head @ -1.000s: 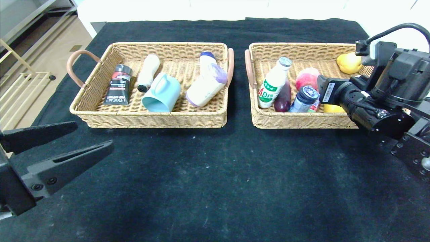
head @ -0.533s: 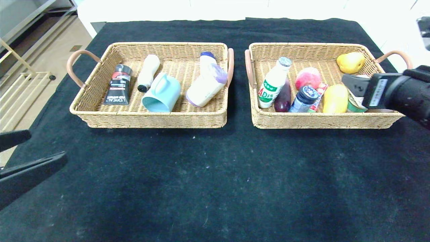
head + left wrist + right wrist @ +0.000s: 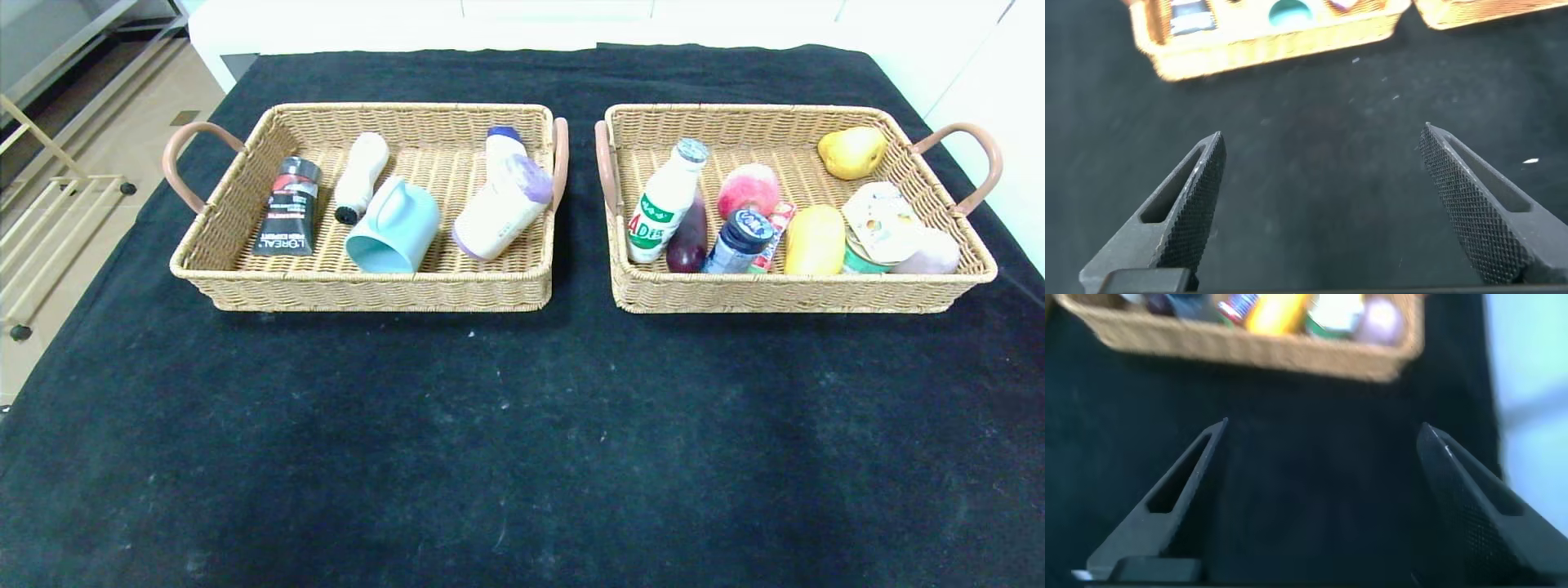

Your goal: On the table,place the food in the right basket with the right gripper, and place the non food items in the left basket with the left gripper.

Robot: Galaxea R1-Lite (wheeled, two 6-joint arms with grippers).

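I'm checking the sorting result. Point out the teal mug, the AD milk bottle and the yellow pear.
teal mug (image 3: 393,226), head view, on its side wall.
AD milk bottle (image 3: 658,214), head view, on its label.
yellow pear (image 3: 851,152), head view, on its middle.

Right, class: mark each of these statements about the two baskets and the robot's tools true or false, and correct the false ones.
1. The teal mug lies in the left basket. True.
2. The AD milk bottle stands on the table outside the baskets. False: it leans inside the right basket.
3. The left tool is open and empty. True.
4. The right tool grips a yellow fruit. False: it is open, holding nothing.
5. The black L'Oreal tube shares a basket with the mug. True.
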